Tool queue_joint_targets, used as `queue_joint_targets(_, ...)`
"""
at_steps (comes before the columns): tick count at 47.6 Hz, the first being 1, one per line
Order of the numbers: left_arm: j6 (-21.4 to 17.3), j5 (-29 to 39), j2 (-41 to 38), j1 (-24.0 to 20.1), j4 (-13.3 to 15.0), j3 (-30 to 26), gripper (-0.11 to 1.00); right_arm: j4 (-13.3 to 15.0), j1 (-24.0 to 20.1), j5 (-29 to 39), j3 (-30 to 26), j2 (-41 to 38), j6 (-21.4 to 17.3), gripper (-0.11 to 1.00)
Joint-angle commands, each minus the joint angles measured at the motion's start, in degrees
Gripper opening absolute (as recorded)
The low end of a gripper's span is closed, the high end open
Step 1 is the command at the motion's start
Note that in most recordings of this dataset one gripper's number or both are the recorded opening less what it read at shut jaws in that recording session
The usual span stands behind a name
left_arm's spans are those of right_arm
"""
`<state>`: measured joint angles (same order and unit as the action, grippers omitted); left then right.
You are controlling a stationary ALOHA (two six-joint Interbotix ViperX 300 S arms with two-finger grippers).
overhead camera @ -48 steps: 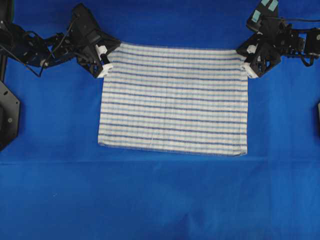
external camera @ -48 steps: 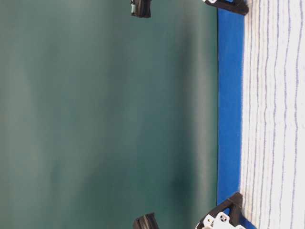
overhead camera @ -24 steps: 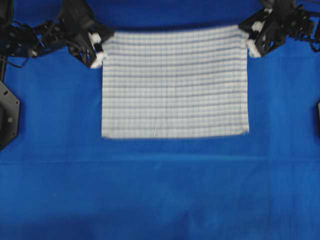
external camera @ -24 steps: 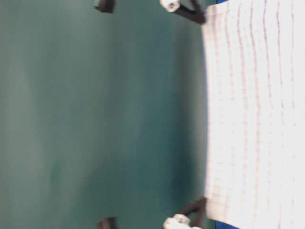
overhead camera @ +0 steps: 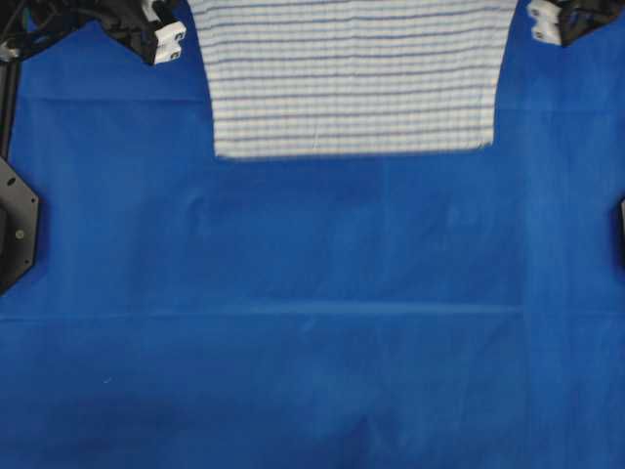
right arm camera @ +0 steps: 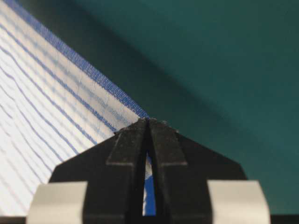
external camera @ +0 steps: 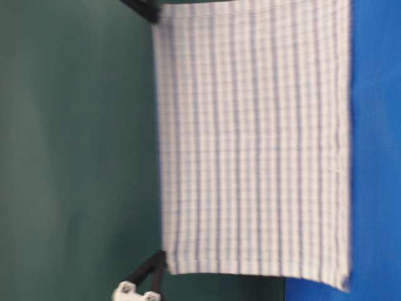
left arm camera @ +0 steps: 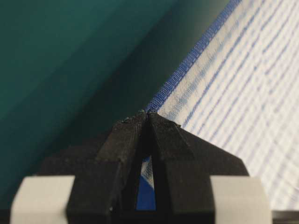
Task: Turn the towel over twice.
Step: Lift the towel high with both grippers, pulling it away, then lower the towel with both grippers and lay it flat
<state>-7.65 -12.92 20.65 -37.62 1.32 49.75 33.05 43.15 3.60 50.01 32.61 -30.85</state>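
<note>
Over the blue table cover (overhead camera: 312, 332), my left gripper (left arm camera: 147, 114) and right gripper (right arm camera: 148, 120) each pinch a top corner of the towel (overhead camera: 352, 83), which hangs between them, mid-flip, so I judge neither turn finished.

towel (overhead camera: 347, 78) hanging between left gripper (left arm camera: 147, 116) and right gripper (right arm camera: 147, 121), above table (overhead camera: 312, 342)
</note>
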Motion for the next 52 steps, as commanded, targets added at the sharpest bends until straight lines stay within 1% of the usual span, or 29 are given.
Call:
queue_joint_targets(1,-0.35,1.32,2.9,-0.26,0.18,-1.85,0.02,0.35,0.53,0.09,-1.41,3.08,0.09,0.02)
queue_joint_targets(9,-1.23,4.92,7.47,-0.18,0.18,-3.69,0.02,0.44,0.09,-0.18,-1.58,6.86,0.09,0.02)
queue_joint_targets(13,-1.76,5.54,8.7,-0.09,0.18,-4.04,0.02,0.44,-0.35,-0.26,-1.49,8.0,0.09,0.02)
queue_joint_targets(21,-2.11,6.06,8.88,0.44,0.18,-3.96,0.02,0.44,-1.49,-0.26,-1.41,8.35,0.0,0.02)
queue_joint_targets(28,-1.93,7.03,8.61,1.93,0.18,-3.87,0.02,0.35,-3.52,0.79,-1.14,8.35,-1.14,0.02)
queue_joint_targets(31,-1.23,8.44,8.96,3.08,0.18,-3.43,0.02,0.09,-5.54,2.46,-0.88,8.35,-1.41,0.02)
queue_joint_targets(35,0.09,10.72,9.58,4.83,0.18,-2.55,0.02,-0.35,-9.32,5.89,-0.18,8.35,-2.2,0.02)
queue_joint_targets(42,1.49,15.47,10.63,10.11,0.18,0.09,0.02,-2.9,-17.84,13.45,2.11,8.09,-5.1,0.02)
queue_joint_targets(48,5.45,17.23,10.11,16.26,0.26,3.78,0.02,-4.57,-25.05,16.44,5.71,7.21,-9.05,0.02)
queue_joint_targets(52,9.14,17.14,9.23,19.78,0.26,6.5,0.02,-5.71,-30.23,16.17,8.61,5.63,-13.18,0.02)
